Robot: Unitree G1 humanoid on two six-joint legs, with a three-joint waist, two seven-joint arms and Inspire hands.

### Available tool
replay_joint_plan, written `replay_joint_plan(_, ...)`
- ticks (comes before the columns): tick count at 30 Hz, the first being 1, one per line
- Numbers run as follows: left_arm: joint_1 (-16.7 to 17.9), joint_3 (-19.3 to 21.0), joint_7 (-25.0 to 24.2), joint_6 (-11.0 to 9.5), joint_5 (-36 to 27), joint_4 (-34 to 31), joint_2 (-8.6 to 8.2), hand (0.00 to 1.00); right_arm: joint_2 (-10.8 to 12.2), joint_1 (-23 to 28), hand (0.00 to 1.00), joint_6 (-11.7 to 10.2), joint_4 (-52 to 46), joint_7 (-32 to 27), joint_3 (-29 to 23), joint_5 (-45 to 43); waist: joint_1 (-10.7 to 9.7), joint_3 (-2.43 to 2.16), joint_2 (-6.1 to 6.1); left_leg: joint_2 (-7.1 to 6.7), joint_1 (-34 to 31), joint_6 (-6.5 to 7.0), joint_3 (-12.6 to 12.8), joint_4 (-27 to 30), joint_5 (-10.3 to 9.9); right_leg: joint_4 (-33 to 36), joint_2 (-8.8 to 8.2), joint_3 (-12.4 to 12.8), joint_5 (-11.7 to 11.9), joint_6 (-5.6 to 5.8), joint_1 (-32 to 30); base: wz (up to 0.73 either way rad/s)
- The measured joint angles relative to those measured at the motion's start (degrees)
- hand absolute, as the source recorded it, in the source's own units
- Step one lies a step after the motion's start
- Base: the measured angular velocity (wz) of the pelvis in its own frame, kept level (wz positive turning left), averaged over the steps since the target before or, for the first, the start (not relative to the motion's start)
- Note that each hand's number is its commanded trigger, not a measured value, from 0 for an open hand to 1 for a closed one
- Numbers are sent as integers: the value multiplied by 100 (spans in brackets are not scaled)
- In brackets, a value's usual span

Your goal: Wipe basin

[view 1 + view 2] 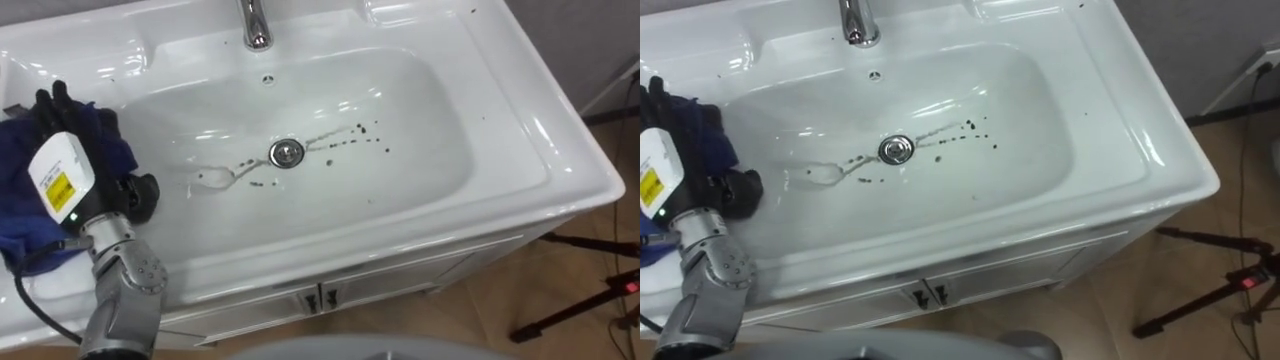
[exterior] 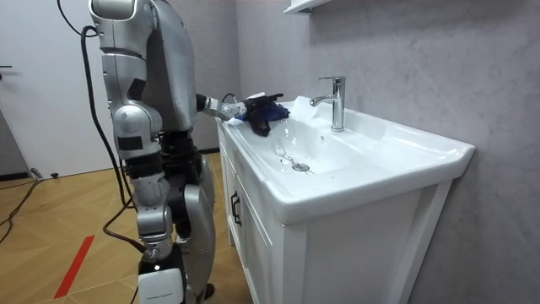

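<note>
— Where does the basin (image 1: 420, 190) need the most work?

— In its bowl. Dark specks (image 1: 355, 135) lie scattered on either side of the drain (image 1: 286, 152), thickest toward the robot's right. A thin wet trail (image 1: 215, 180) loops off to the left of the drain. The slopes and the back ledge look mostly white, with only stray dots.

— And the cloth?

— The blue cloth (image 1: 20, 200) is not in the bowl yet. It lies bunched on the basin's left rim, with the left hand (image 1: 75, 170) on top of it. The hand is open and only rests on the cloth, though the folds rise around it.

— So what would make the step go well?

— First I would make sure the cloth is held firmly, so it does not stay behind on the rim. Then I would bring it down the left slope, flat against the porcelain, and sweep along the wet trail toward the drain. Carrying on across to the far specks should gather the grit instead of smearing it up the walls.

— Any hazards?

— Loose cloth could snag on the drain's metal edge, so I would pass just beside it. The faucet (image 1: 256, 25) stands at the back, clear of that path. The far specks may be a stretch from where the robot stands, close against the cabinet (image 1: 330, 295), so it may need to lean.
</note>
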Motion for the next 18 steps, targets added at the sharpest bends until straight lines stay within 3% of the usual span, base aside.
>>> replay_joint_plan(4,4,165,151,0,0,0,0,0,-26,-16,0,-5,-48,-10,-1,-4,16,6,-8,4,-5,-2,-7,0,1,-1,0,-16,0,0,-1,0)
replay_joint_plan(18,-9,170,379,-14,-2,74,7,0,-37,90,0,-1,-55,-58,1,3,18,11,-19,-1,9,-2,-16,-3,1,4,1,2,0,0,11,0)
